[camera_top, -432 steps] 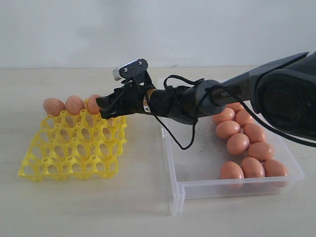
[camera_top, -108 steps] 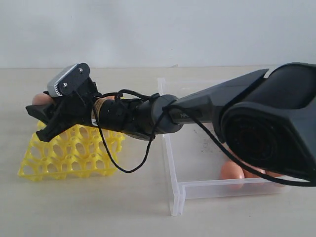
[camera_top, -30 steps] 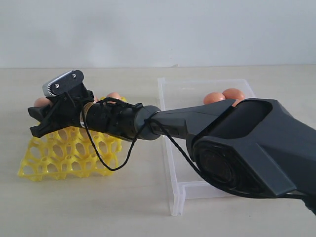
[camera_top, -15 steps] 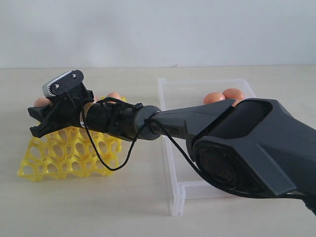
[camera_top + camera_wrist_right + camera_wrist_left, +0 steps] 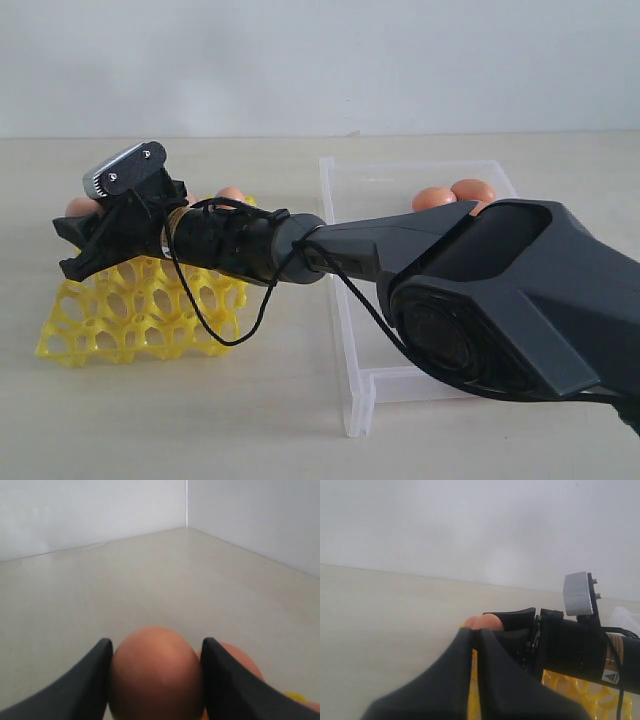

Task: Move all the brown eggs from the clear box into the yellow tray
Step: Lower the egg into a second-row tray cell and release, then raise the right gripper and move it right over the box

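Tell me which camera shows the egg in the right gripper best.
The right wrist view: the brown egg sits large and close, clamped in the right gripper. The left wrist view shows only its top; in the exterior view the gripper hides all but the egg's upper part.

Our right arm (image 5: 420,235) reaches in from the right side and across the middle, stretched long and almost level, with a black cable (image 5: 215,335) looping under its wrist. At its far end our right gripper (image 5: 70,248) tips slightly downward, its fingers (image 5: 85,680) pressed against both sides of a brown egg (image 5: 156,672). Our left gripper (image 5: 472,635) has its two fingers closed flat together, holding nothing.
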Controlling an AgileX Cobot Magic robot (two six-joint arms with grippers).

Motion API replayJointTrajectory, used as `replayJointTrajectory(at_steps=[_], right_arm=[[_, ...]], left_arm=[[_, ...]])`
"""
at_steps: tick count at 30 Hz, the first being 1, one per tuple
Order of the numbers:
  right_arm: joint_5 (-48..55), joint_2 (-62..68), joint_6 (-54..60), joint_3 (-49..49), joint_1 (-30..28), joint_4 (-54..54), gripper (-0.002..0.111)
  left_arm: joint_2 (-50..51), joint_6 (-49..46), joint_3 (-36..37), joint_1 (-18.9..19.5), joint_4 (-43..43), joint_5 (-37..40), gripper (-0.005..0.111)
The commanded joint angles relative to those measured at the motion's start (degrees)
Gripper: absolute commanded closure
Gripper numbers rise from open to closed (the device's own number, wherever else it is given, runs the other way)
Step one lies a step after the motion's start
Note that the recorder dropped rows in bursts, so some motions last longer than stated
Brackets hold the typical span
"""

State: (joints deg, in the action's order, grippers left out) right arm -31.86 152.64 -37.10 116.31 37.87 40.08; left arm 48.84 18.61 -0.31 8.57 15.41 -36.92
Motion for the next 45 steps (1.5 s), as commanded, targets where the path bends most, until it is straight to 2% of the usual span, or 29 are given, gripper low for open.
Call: replayJointTrajectory(at_steps=[1, 11, 15, 17, 18, 20, 21, 25, 28, 30, 34, 36, 37, 41, 45], right_arm=[[-0.5, 0.1, 0.2, 0.3, 0.0, 0.3, 0.058], [-0.5, 0.1, 0.2, 0.3, 0.0, 0.3, 0.058], [-0.9, -0.1, 0.1, 0.3, 0.0, -1.0, 0.061], [-0.9, -0.8, 0.0, 0.3, 0.0, -1.0, 0.07], [-0.9, -1.2, -0.5, 0.3, 0.0, -0.7, 0.078], [-1.1, -2.2, -4.2, 0.3, 0.0, 1.2, 0.095], [-0.9, -3.0, -5.6, 0.3, 0.0, 1.6, 0.109], [1.1, -6.1, -6.4, 0.3, 0.0, 3.7, 0.108], [4.7, -8.5, -9.7, 0.3, 0.0, 10.1, 0.108], [7.2, -10.3, -16.8, 0.3, 0.0, 17.9, 0.108], [9.1, -13.2, -39.8, 0.3, -0.1, 42.9, 0.108], [7.6, -14.7, -55.5, 0.3, -0.1, 59.5, 0.108], [6.6, -15.3, -60.0, 0.1, -0.3, 59.9, 0.108], [-3.2, -17.9, -63.0, -3.2, -2.1, 59.9, 0.108], [-4.4, -21.4, -64.5, -8.1, -4.1, 59.9, 0.108]], left_arm=[[-0.5, -0.3, 0.3, -0.2, -0.6, -0.5, 0.103], [-0.5, -0.3, 0.3, -0.2, -0.6, -0.5, 0.103], [-0.5, -0.7, 0.3, -0.2, -0.6, -0.5, 0.103], [-0.5, -0.7, 0.3, -0.2, -0.6, -0.5, 0.103], [-0.5, -0.7, 0.3, -0.2, -0.6, -0.5, 0.103], [-0.5, -0.8, 0.3, -0.2, -0.6, -0.5, 0.103], [-0.5, -0.8, 0.3, -0.2, -0.6, -0.5, 0.103], [-0.5, -0.8, 0.3, -0.2, -0.6, -0.5, 0.103], [-0.5, -0.8, 0.3, -0.2, -0.6, -0.5, 0.103], [-0.5, -0.8, 0.3, -0.2, -0.6, -0.5, 0.103], [-0.5, -0.8, 0.3, -0.2, -0.6, -0.5, 0.103], [-0.5, -0.8, 0.3, -0.2, -0.6, -0.5, 0.103], [-0.5, -0.8, 0.3, -0.2, -0.6, -0.5, 0.103], [-0.5, -0.8, 0.3, -0.2, -0.6, -0.5, 0.103], [-0.5, -0.8, 0.3, -0.2, -0.6, -0.5, 0.103]])
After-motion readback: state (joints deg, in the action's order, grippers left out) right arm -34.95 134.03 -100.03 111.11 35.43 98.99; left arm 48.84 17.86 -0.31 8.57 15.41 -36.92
